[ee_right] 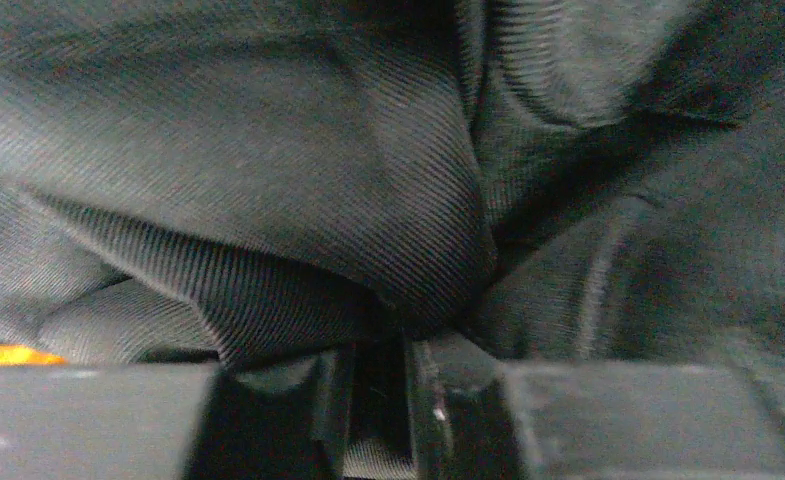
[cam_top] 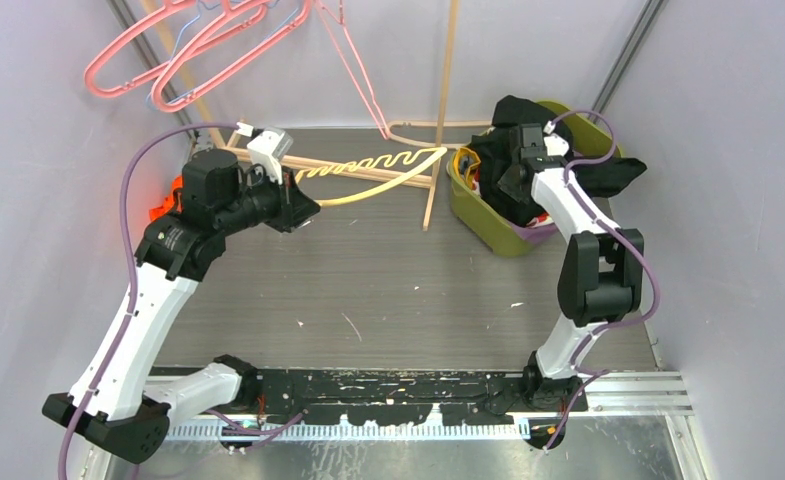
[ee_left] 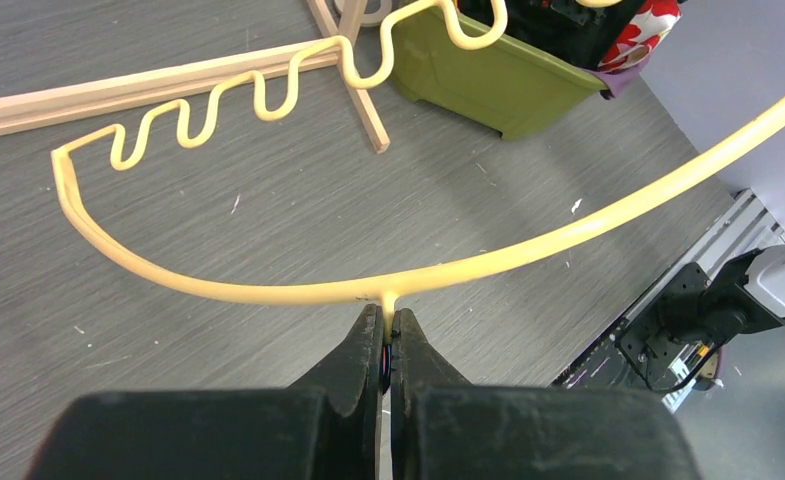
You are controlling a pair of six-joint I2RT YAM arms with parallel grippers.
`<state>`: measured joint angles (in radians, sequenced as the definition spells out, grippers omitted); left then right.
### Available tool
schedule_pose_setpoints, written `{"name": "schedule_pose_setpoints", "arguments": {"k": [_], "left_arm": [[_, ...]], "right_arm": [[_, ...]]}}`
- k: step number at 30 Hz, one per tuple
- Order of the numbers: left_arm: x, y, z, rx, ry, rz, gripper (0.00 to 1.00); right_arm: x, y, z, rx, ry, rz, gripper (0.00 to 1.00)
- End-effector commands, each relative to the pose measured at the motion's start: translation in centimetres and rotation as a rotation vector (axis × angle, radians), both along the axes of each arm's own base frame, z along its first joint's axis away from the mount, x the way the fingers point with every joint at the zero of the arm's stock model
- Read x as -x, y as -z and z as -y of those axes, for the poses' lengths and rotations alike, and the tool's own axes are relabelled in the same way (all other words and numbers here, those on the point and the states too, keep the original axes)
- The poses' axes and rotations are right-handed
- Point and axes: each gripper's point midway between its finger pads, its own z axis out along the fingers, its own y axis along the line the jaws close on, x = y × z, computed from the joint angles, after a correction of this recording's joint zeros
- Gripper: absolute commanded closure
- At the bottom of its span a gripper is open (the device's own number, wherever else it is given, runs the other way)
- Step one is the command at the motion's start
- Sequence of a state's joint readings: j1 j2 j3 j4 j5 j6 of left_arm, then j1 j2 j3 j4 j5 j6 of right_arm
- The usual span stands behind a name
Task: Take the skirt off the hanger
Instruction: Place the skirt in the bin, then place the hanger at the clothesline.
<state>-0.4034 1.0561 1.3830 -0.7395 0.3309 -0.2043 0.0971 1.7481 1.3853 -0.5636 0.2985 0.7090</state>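
Left claw [ee_left: 388, 325]: two dark fingers pressed together, pinching the short stub at the middle of a pale yellow hanger [ee_left: 298, 294]. Hanger: one long bowed arm sweeping up to the right edge, the far bar bent into a row of waves, held well above the worktop [ee_left: 168, 370], which is grey, wood-grained and flecked with white scraps. Beyond it, a light wooden rail [ee_left: 118, 92] lying flat and a second wooden slat [ee_left: 365, 110] crossing it. Olive-green bin [ee_left: 488, 85] at the top, holding a dark mass too cropped to identify and red-and-white floral fabric [ee_left: 648, 25]. Black-and-white machinery [ee_left: 718, 300] at the worktop's right edge.
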Motion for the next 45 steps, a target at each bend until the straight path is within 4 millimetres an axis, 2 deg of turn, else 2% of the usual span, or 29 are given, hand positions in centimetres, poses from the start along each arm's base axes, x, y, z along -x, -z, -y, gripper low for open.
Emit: {"name": "schedule_pose_setpoints", "arguments": {"k": [1,3,5,9,13,16,21,23,26,30,35,40,43,45], "left_arm": [[-0.4,-3.8,-0.2,0.040,-0.005,0.131,1.00],[-0.4,-3.9,-0.2,0.040,-0.003,0.138,1.00],[-0.4,-4.0,-0.2,0.039,-0.004,0.143,1.00],[-0.2,-4.6,-0.5,0.044,-0.020,0.158,1.00],[0.7,-6.8,-1.3,0.098,-0.062,0.207,1.00],[1.3,-8.1,-2.4,0.125,-0.123,0.235,1.00],[1.4,-10.0,-5.4,0.154,-0.291,0.294,1.00],[1.0,-10.9,-6.6,0.147,-0.363,0.310,1.00],[0.1,-11.4,-7.1,0.116,-0.413,0.285,1.00],[-0.9,-10.8,-6.9,0.109,-0.442,0.206,1.00],[-2.0,-10.7,-6.6,0.147,-0.484,0.145,1.00],[-2.8,-7.6,-4.5,0.159,-0.449,-0.032,1.00],[-3.0,-6.2,-3.3,0.200,-0.424,-0.096,1.00],[-3.0,-6.3,-2.6,0.230,-0.399,-0.109,1.00]], "right_arm": [[-0.3,-6.4,0.9,0.082,-0.018,0.119,0.62],[0.4,-8.8,2.1,0.146,-0.005,0.152,0.50],[1.3,-11.2,3.5,0.203,0.039,0.192,0.45],[3.2,-15.9,5.2,0.280,0.086,0.300,0.44],[4.2,-19.5,5.8,0.318,0.098,0.385,0.43],[4.3,-21.4,5.8,0.327,0.099,0.434,0.43],[3.0,-23.0,5.4,0.313,0.097,0.480,0.43],[2.4,-23.7,5.2,0.307,0.097,0.499,0.43],[1.4,-24.9,4.5,0.291,0.078,0.533,0.44],[0.3,-26.4,2.1,0.297,-0.032,0.561,0.46],[0.4,-29.1,-3.4,0.294,-0.284,0.650,0.46],[2.0,-31.9,-10.6,0.057,-0.561,0.789,0.43],[3.1,-33.0,-13.6,-0.097,-0.649,0.834,0.43],[3.7,-33.5,-15.4,-0.187,-0.684,0.854,0.43]]}}
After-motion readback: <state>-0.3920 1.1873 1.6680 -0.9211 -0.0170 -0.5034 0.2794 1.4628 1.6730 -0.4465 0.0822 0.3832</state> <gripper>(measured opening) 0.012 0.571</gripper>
